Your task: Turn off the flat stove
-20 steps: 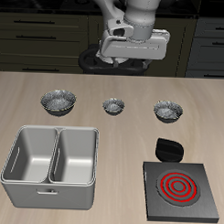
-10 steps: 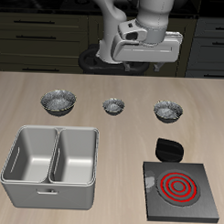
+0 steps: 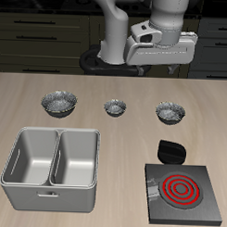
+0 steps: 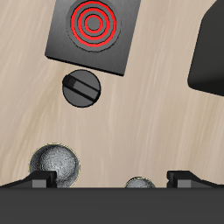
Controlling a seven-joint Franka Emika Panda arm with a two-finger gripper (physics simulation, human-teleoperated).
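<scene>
I count one stove (image 3: 186, 194), sitting near the table's (image 3: 107, 92) front edge, a dark square slab whose spiral burner rings (image 3: 180, 189) glow red. A small grey reflection shows near the edge of the slab on the tray's side. From the wrist camera I see the same stove (image 4: 94, 33) with its rings lit and a table of pale wood grain around it.

One black round disc (image 3: 170, 151) lies just behind the stove, close to it but, as far as I can tell, not on it; the wrist camera shows it (image 4: 81, 87) with a raised bar across its top.

There are three small metallic bowls in a row farther back: one (image 3: 59, 103) behind the tray, a smaller one (image 3: 116, 107) in the middle, and one (image 3: 169, 111) behind the disc. All three look empty to me.

One grey tray (image 3: 51, 169) stands beside the stove, well apart from it, split into two basins. Both basins hold nothing that I can see.

My gripper (image 3: 164, 63) hangs high over the back of the table, well above the bowls and far from the stove. In the wrist camera its two fingertips (image 4: 38, 180) stand wide apart with nothing between them, so the jaws are released.
</scene>
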